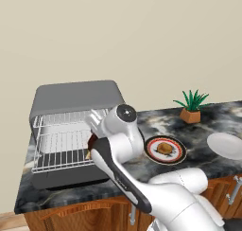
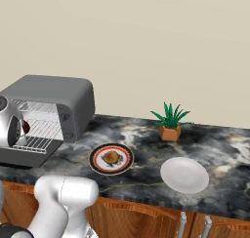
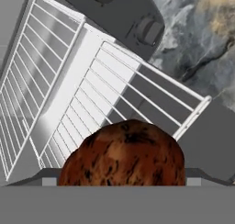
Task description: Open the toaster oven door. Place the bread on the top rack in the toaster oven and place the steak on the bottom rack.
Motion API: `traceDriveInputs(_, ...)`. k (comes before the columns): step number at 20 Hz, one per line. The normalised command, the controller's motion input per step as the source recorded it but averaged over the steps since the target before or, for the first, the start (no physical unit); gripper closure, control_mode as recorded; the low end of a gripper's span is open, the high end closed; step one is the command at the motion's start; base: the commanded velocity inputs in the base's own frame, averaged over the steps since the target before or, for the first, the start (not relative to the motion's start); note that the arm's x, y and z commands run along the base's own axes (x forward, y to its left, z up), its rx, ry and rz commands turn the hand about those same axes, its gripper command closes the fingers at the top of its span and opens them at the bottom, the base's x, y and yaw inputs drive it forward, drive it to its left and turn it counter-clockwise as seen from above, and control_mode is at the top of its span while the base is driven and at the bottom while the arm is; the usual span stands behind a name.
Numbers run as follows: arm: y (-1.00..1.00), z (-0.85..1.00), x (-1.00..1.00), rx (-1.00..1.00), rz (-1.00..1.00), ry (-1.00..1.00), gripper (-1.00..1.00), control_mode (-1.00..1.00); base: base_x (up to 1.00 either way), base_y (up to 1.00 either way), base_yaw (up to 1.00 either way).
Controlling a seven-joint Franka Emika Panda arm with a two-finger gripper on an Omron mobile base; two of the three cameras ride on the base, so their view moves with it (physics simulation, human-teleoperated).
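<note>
The grey toaster oven (image 1: 75, 95) (image 2: 53, 88) stands at the counter's left end. Its door (image 1: 66, 178) (image 2: 19, 156) lies folded down flat in front. Inside, the top rack (image 1: 61, 121) (image 3: 27, 67) sits above the bottom rack (image 1: 59, 154) (image 3: 137, 90), which sticks out further. My gripper (image 1: 92, 136) (image 2: 22, 128) hangs at the oven's right front, over the bottom rack's outer corner, shut on the dark reddish-brown steak (image 1: 90, 142) (image 2: 25, 127) (image 3: 123, 154). The steak fills the gap between the fingertips in the hand view. The golden-brown bread (image 1: 164, 148) (image 2: 112, 157) lies on a red-rimmed plate to the right.
The red-rimmed plate (image 1: 165, 161) (image 2: 97, 166) sits mid-counter. A white plate (image 1: 227, 145) (image 2: 184, 174) lies further right. A potted plant (image 1: 190, 107) (image 2: 170, 122) stands near the wall. The oven's knob panel (image 3: 147, 30) (image 2: 66, 120) is beside the racks. The counter's front edge is close.
</note>
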Motion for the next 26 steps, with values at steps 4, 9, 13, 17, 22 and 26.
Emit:
traceDriveInputs(4, 0.25, -0.17, 0.23, 0.00, -0.05, 0.00, 1.00, -1.00, 0.00, 0.00, 0.00)
traceDriveInputs(9, 0.23, -0.09, 0.20, 0.00, -0.01, 0.06, 1.00, -1.00, 0.00, 0.00, 0.00)
traceDriveInputs(13, 0.16, -0.11, 0.19, 0.00, -0.02, 0.05, 1.00, -1.00, 0.00, 0.00, 0.00)
traceDriveInputs(17, 0.13, -0.17, 0.21, 0.00, -0.02, 0.02, 1.00, -1.00, 0.00, 0.00, 0.00)
traceDriveInputs(22, 0.16, -0.27, 0.11, 0.01, -0.04, 0.09, 1.00, -1.00, 0.00, 0.00, 0.00)
traceDriveInputs(26, 0.10, -0.27, 0.05, 0.01, -0.05, 0.02, 1.00, -1.00, 0.00, 0.00, 0.00)
